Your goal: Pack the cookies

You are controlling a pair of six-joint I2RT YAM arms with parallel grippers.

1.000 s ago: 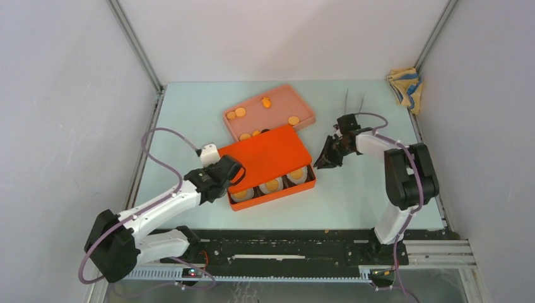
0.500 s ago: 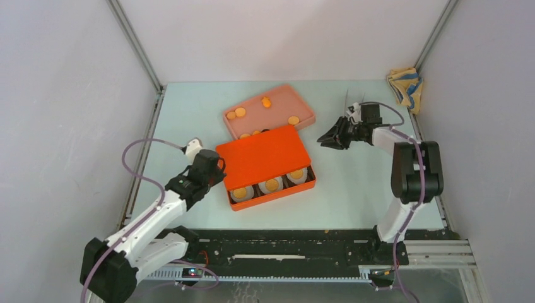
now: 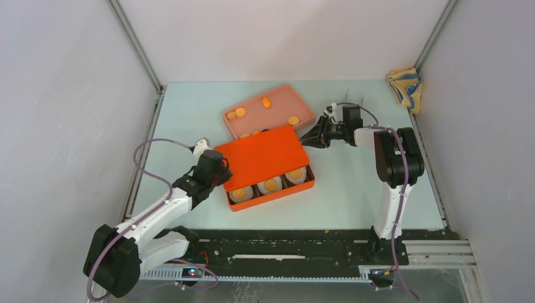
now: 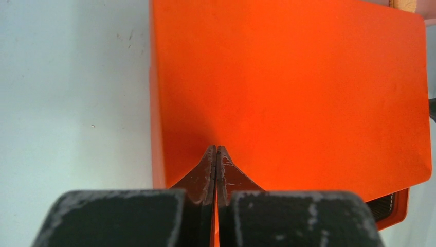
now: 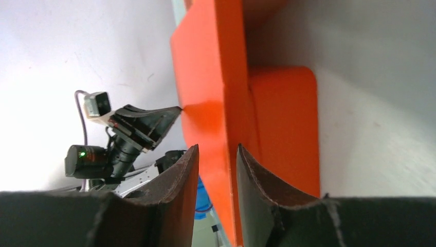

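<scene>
An orange lid [image 3: 262, 154] lies askew over the orange box [image 3: 277, 197], leaving the front row uncovered. That row holds white cups with orange cookies [image 3: 272, 185]. More cookies [image 3: 240, 112] lie loose in the pink tray [image 3: 303, 104] behind. My left gripper [image 3: 224, 165] is shut with nothing in it, its tips [image 4: 216, 148] against the lid's left edge. My right gripper [image 3: 310, 136] is at the middle of the lid's right edge. In the right wrist view its jaws [image 5: 217, 148] are open and straddle the lid's edge [image 5: 205, 77], with a gap on one side.
A yellow and blue cloth [image 3: 404, 85] lies in the back right corner. Side walls close in the table on the left and right. The pink tray sits right behind the box, touching the lid's far edge.
The right gripper swung from beside the box to the middle of the lid's right edge and opened wider. The left gripper drew back from the lid, then returned to its left edge, still shut.
</scene>
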